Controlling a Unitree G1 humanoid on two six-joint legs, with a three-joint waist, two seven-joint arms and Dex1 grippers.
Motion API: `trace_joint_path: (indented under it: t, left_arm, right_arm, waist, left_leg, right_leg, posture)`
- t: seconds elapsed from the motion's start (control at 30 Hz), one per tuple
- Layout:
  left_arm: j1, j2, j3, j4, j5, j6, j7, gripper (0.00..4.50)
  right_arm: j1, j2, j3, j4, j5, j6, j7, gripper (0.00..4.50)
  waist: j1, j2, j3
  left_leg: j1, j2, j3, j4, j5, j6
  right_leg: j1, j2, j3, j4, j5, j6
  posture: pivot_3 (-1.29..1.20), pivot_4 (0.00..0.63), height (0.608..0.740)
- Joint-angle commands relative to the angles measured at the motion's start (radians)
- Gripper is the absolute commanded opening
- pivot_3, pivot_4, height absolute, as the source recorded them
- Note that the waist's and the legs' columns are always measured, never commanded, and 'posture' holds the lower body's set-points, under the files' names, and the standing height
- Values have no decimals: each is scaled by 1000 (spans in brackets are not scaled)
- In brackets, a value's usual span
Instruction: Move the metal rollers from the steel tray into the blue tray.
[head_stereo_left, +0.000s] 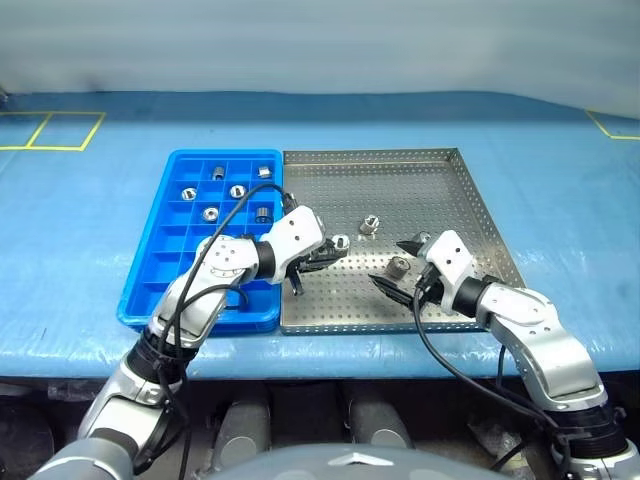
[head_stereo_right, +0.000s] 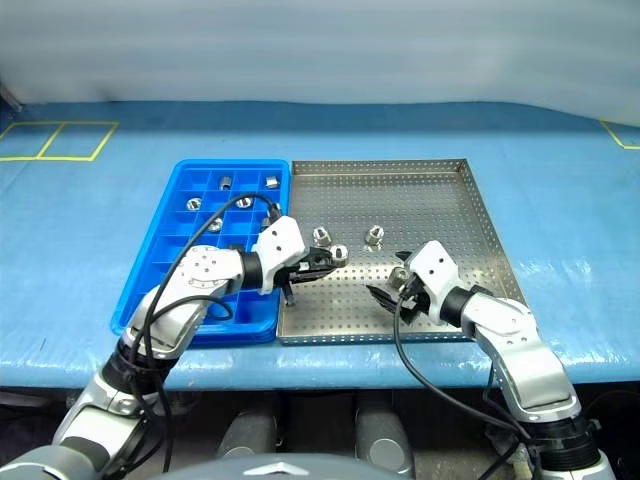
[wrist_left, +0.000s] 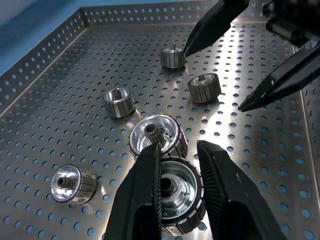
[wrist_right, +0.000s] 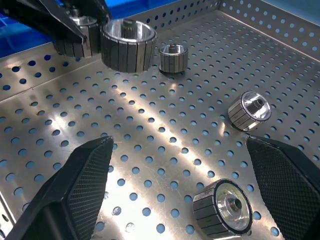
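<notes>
The right gripper (head_stereo_left: 402, 266) stands wide open low over the steel tray (head_stereo_left: 455, 185), a roller (wrist_right: 222, 206) lying between its fingers. The left gripper (wrist_left: 181, 192) is clamped on another roller (wrist_left: 177, 195), held above the tray's left part. More rollers (wrist_left: 118, 101) lie loose beyond. Farther left, the blue tray (head_stereo_left: 150, 265) holds several rollers (head_stereo_left: 211, 213) in its far compartments.
</notes>
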Motion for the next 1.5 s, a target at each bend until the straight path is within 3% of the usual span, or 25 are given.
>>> trace_joint_path:
  t: [0.03, 0.13, 0.43, 1.17, 1.5]
  left_arm:
    - [23, -11, 58, -61, -58, 7, 23, 831]
    - [46, -22, 70, -71, -109, -8, 13, 831]
    - [59, -29, 74, -92, -229, -76, -49, 831]
    - [-11, -35, 75, -112, -278, -158, -36, 831]
    - [-35, -35, 89, -139, -292, -177, -19, 831]
  right_arm:
    - [-34, 12, 4, 3, -6, -33, -2, 4500]
    - [-55, 37, -10, 8, 14, -39, -10, 4500]
    - [-71, 135, -138, -77, 344, -3, 71, 4500]
    - [-82, 252, -200, -49, 735, 129, -31, 4500]
    - [-93, 269, -198, -4, 802, 161, -65, 4500]
  waist:
    - [0, 0, 0]
    - [3, 0, 0]
    - [17, 0, 0]
    - [14, 0, 0]
    - [13, 0, 0]
  left_leg:
    - [0, 0, 0, 0, 0, 0]
    - [0, 0, 0, 0, 0, 0]
    - [0, 0, 0, 0, 0, 0]
    - [0, 0, 0, 0, 0, 0]
    - [0, 0, 0, 0, 0, 0]
  right_leg:
    - [0, 0, 0, 0, 0, 0]
    - [0, 0, 0, 0, 0, 0]
    - [0, 0, 0, 0, 0, 0]
    - [0, 0, 0, 0, 0, 0]
    - [0, 1, 0, 0, 0, 0]
  posture:
    - [44, 150, 740]
    - [51, 150, 740]
    - [49, 150, 740]
    - [26, 150, 740]
    - [26, 150, 740]
